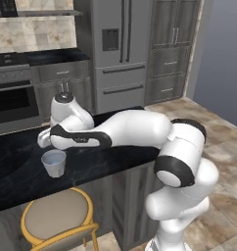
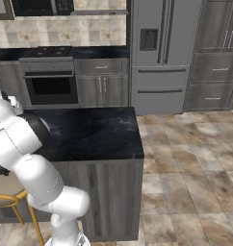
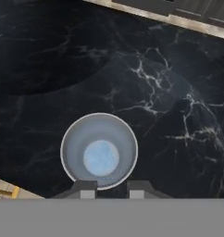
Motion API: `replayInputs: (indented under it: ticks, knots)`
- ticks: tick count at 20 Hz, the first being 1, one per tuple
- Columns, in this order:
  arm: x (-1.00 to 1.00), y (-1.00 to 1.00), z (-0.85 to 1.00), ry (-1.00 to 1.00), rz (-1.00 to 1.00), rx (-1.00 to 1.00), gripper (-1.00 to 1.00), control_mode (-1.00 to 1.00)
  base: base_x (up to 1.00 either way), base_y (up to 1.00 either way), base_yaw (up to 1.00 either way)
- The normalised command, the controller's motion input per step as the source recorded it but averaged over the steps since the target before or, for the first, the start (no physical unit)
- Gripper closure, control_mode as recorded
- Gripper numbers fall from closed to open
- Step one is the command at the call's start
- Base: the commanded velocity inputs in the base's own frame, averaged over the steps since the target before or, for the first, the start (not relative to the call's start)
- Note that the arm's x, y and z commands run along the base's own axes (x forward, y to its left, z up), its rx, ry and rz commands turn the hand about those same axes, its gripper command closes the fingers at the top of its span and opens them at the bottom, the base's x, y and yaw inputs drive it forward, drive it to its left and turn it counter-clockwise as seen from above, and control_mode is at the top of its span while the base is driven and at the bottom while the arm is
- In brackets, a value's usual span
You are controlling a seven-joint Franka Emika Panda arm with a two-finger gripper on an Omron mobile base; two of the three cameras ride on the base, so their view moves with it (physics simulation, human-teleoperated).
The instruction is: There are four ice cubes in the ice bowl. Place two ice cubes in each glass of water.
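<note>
One glass of water point(image 1: 54, 163) stands near the front edge of the black counter point(image 1: 12, 186); from above it shows as a pale ring with a bluish disc inside point(image 3: 99, 151). No ice cubes show in it. My gripper point(image 3: 111, 190) hangs right above its near rim. The fingertips point(image 3: 88, 189) stand only a narrow gap apart, the grip of a tiny ice cube that stays hidden low between them. In the left base view my hand point(image 1: 44, 138) hovers just above and left of the glass. The other glass and the ice bowl are out of view.
A round stool point(image 1: 57, 215) with a yellow frame stands below the counter's front edge. The black marble island point(image 2: 89, 129) stretches to the right of my arm. An oven, cabinets and a fridge point(image 2: 161, 53) line the back wall.
</note>
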Motion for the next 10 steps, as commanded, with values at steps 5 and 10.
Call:
replayInputs:
  ticks: [5, 10]
  knots:
    - [0.00, 0.33, -0.28, 0.00, 0.00, 0.00, 1.00, -1.00, 0.00, 0.00, 0.00]
    - [0.00, 0.11, -0.34, 0.00, 0.00, -0.01, 1.00, -1.00, 0.00, 0.00, 0.00]
